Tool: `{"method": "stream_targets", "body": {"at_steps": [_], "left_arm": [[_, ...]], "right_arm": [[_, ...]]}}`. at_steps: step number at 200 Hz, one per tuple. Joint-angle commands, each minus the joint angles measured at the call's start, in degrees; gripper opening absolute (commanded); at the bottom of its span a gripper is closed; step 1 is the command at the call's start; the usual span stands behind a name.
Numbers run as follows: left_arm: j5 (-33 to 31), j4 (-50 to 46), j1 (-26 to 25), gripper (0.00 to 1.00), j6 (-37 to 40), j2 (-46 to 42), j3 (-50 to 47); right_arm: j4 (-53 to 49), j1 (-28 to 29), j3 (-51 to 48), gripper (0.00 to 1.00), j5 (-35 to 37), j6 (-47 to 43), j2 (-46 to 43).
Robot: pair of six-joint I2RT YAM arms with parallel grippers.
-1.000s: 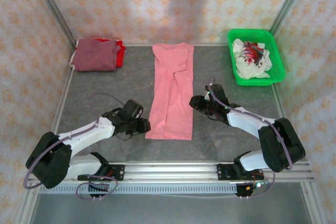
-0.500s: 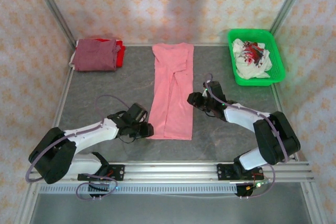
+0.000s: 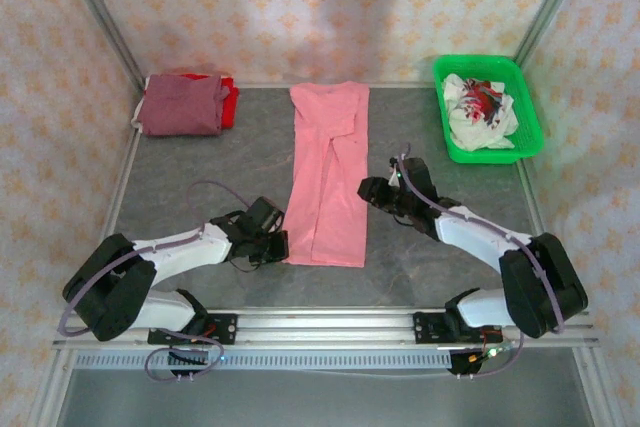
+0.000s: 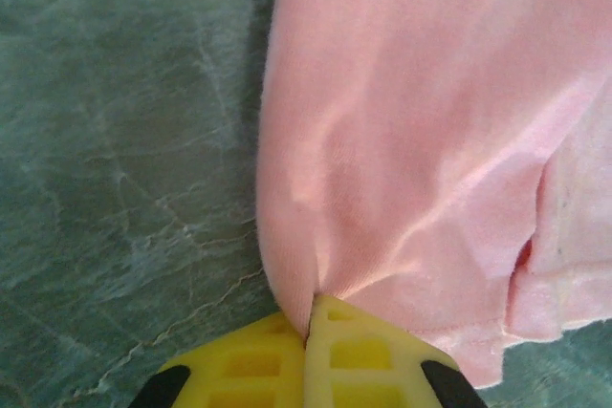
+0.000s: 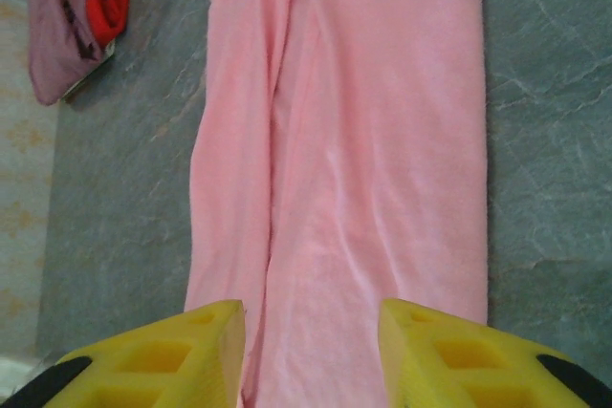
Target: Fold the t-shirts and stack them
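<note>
Since the earlier frames the left hand [image 3: 279, 245] has been brought in to the lower-left corner of the salmon-pink t-shirt [image 3: 328, 172], and its fingers have been pressed together on the cloth. In the left wrist view the hem is seen pinched between the yellow fingertips [image 4: 359, 355], with creases running out from the grip. The right hand [image 3: 370, 190] has been shifted only slightly and is held just beside the shirt's right edge, right of frame centre. Its fingers are spread with nothing gripped. The pink shirt is laid as a long narrow strip down the middle of the surface [image 3: 200, 177], apparently already folded lengthwise. A folded maroon t-shirt [image 3: 182, 105] is seen at the upper left with a red t-shirt [image 3: 229, 100] showing at its right side. A green basket [image 3: 529, 107] holding crumpled cloth [image 3: 480, 115] is seen at the upper right. With one corner secured, a crosswise fold is judged to be in preparation. The opposite lower corner is not yet gripped, so the strip could be skewed by a one-sided lift.
</note>
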Motion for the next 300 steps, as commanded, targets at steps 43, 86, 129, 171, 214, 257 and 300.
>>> {"method": "stream_targets", "body": {"at_steps": [43,86,129,171,214,257,300], "left_arm": [[-1.11,-3.10,-1.66,0.00,-1.52,-3.48,-3.19],[-1.83,-4.85,-5.17,0.00,-3.15,-5.07,-3.59],[-4.04,-4.90,-8.44,0.00,-5.92,-8.51,-4.89],[-5.10,-5.00,-9.49,0.00,-6.72,-9.82,-5.36],[-6.21,-4.95,-10.34,0.00,-7.06,-10.33,-5.27],[-6.36,-4.13,-11.10,0.00,-7.47,-9.98,-5.58],[-6.14,-3.53,-11.47,0.00,-7.06,-8.52,-5.27]], "right_arm": [[-10.05,11.12,-8.09,0.42,-4.29,11.27,-9.79],[-12.74,15.98,-14.37,0.44,-1.70,18.70,-17.33],[-14.58,16.47,-19.16,0.44,-0.89,23.00,-23.08],[-15.66,17.40,-20.45,0.42,-1.18,23.76,-24.27],[-16.24,18.55,-21.02,0.41,-0.91,23.81,-23.50],[-11.94,19.19,-21.50,0.39,-1.84,24.48,-20.47],[-9.98,19.29,-20.52,0.38,-2.22,24.49,-18.65]]}}
